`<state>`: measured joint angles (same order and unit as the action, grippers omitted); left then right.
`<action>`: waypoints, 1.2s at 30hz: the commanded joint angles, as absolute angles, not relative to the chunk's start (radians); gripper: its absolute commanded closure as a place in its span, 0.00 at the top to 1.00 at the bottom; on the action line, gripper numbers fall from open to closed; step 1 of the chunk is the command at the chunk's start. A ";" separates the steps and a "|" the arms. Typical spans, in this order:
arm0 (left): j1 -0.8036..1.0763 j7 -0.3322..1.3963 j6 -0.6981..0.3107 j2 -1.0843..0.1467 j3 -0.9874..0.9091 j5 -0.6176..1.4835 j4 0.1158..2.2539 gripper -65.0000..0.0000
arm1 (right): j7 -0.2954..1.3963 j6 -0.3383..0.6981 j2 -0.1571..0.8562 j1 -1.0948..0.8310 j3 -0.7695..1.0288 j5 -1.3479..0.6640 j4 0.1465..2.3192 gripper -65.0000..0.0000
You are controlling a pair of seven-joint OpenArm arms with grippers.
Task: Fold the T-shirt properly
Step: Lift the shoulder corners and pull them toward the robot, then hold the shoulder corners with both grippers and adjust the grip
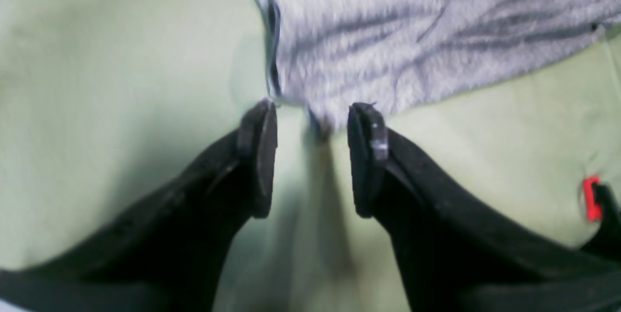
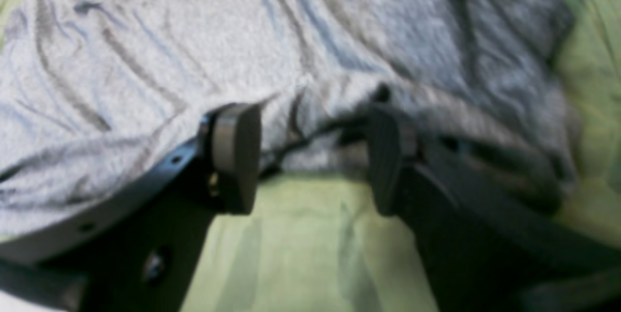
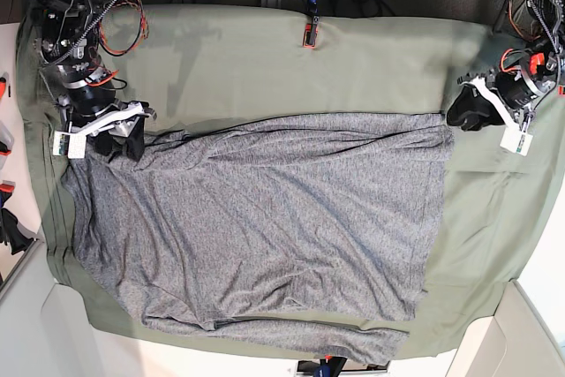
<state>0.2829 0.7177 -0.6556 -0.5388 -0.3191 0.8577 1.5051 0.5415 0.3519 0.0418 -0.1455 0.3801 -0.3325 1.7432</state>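
Open left gripper [image 1: 313, 156] over green cloth [image 1: 121, 108]; grey T-shirt [image 1: 412, 35] corner just beyond fingertips [image 1: 264, 123].

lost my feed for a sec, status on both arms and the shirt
Left gripper jaws open, just off the T-shirt corner. Right gripper jaws open at the shirt's edge, nothing held. Shirt spread wrinkled on the green cloth. Nothing in the way.

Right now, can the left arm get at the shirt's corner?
Probably yes: the left end effector is open, the shirt corner lies just ahead between its fingers, and nothing blocks it.
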 commanded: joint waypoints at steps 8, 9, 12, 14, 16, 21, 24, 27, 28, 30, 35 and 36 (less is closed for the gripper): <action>0.271 0.659 -0.654 -0.488 -0.327 0.830 1.491 0.42 | 0.516 0.356 0.050 -0.212 0.474 -0.365 1.774 0.53; 0.269 0.652 -0.654 -0.480 -0.327 0.830 1.480 0.42 | 0.516 0.356 0.050 -0.213 0.491 -0.369 1.773 0.53; 0.268 0.624 -0.654 -0.463 -0.327 0.828 1.452 0.42 | 0.493 0.356 0.050 -0.213 0.542 -0.386 1.773 0.53; 0.266 0.619 -0.654 -0.457 -0.327 0.822 1.444 0.42 | 0.477 0.355 0.051 -0.211 0.570 -0.385 1.773 0.53; 0.265 0.615 -0.654 -0.457 -0.327 0.813 1.441 0.45 | 0.468 0.355 0.055 -0.211 0.584 -0.385 1.772 0.53; 0.249 0.591 -0.636 -0.457 -0.327 0.787 1.405 0.54 | 0.445 0.355 0.055 -0.190 0.582 -0.372 1.766 0.53; 0.218 0.592 -0.636 -0.457 -0.327 0.783 1.365 0.54 | 0.445 0.351 0.056 -0.162 0.582 -0.345 1.746 0.53; 0.197 0.596 -0.636 -0.457 -0.326 0.782 1.336 0.54 | 0.434 0.344 0.056 -0.152 0.582 -0.337 1.714 0.53; 0.194 0.595 -0.636 -0.457 -0.326 0.783 1.328 0.54 | 0.421 0.344 0.056 -0.153 0.582 -0.336 1.705 0.53; 0.185 0.595 -0.637 -0.457 -0.326 0.785 1.313 0.54 | 0.415 0.344 0.056 -0.152 0.582 -0.332 1.695 0.53; 0.181 0.595 -0.637 -0.458 -0.322 0.783 1.306 0.54 | 0.415 0.344 0.067 -0.145 0.582 -0.305 1.695 0.00; 0.181 0.595 -0.637 -0.458 -0.318 0.780 1.306 0.54 | 0.414 0.344 0.071 -0.142 0.582 -0.296 1.695 0.00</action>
